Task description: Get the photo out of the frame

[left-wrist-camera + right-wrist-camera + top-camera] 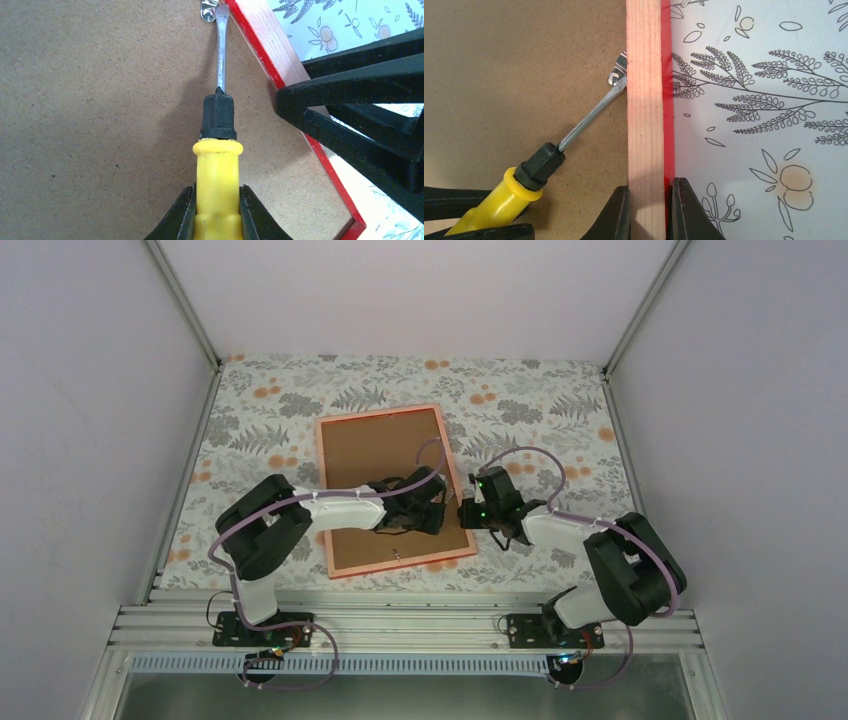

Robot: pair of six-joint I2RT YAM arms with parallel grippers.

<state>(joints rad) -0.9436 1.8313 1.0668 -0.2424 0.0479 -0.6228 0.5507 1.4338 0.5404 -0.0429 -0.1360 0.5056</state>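
The face-down frame (370, 455), photo unseen beneath its backing, is pinched at its rail by the right fingers (616, 215) so the retaining clip (618, 70) can be turned with the screwdriver (217, 190) clamped in the left fingers (175, 220).

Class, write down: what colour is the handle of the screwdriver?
The handle is yellow, with a black collar; clearest in the left wrist view.

The frame (368, 455) lies back up, its front hidden.
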